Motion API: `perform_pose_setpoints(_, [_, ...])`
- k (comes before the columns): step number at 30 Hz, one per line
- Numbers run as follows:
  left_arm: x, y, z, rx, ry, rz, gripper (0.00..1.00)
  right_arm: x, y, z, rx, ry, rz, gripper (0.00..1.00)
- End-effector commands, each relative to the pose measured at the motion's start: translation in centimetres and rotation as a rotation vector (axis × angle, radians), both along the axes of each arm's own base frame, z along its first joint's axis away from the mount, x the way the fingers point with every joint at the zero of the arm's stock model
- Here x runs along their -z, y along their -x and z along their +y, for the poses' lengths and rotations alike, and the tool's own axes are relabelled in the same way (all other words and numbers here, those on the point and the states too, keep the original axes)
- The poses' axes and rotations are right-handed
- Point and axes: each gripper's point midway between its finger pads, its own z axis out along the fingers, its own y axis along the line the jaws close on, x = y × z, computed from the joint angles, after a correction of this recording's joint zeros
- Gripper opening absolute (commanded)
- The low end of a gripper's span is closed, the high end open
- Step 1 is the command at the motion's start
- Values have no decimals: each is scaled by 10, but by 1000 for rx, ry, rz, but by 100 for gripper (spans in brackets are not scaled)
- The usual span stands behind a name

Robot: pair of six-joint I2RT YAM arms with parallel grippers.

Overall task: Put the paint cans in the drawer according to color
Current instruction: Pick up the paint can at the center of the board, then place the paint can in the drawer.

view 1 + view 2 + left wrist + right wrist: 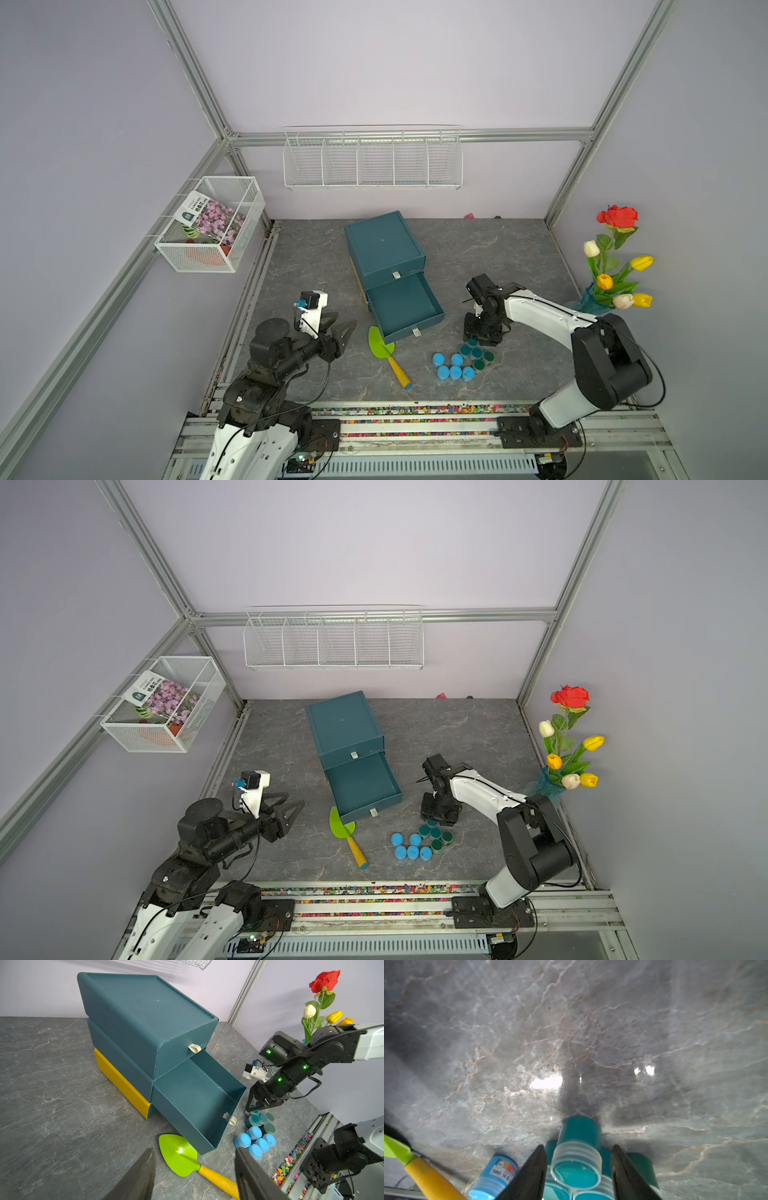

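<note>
Several light blue paint cans [453, 368] [409, 848] [255, 1140] and dark teal paint cans [477, 353] [435, 833] [260, 1121] stand clustered on the table, in front of the teal drawer unit. Its middle drawer [403, 307] [361, 785] [197, 1093] is pulled out and holds nothing. My right gripper [478, 336] [578, 1147] points down at the far end of the teal cluster. Its jaws straddle one teal can [577, 1159] with a small gap on each side. My left gripper [345, 320] [194, 1150] hovers left of the drawer, open and empty.
A green trowel with a yellow handle [382, 343] [180, 1155] lies between the left gripper and the cans, its blade by the drawer's front corner. A vase of flowers [615, 266] stands at the right wall. A strip of coloured pebbles [415, 411] runs along the front edge.
</note>
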Motion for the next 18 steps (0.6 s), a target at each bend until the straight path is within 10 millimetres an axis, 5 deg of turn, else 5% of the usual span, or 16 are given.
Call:
perform_pose_setpoints(1, [1,0,0,-2,-3,-5,64,9,5,-4,-9,28,10,49])
perform_pose_setpoints(10, [1,0,0,-2,0,-7,64,-7,1,-15,10,79,-49,16])
perform_pose_setpoints(14, [1,0,0,-2,-1,-5,64,-60,-15,-15,4,103,-186,12])
perform_pose_setpoints(18, [1,0,0,-3,0,-7,64,-126,-33,13,-91,97,-351,10])
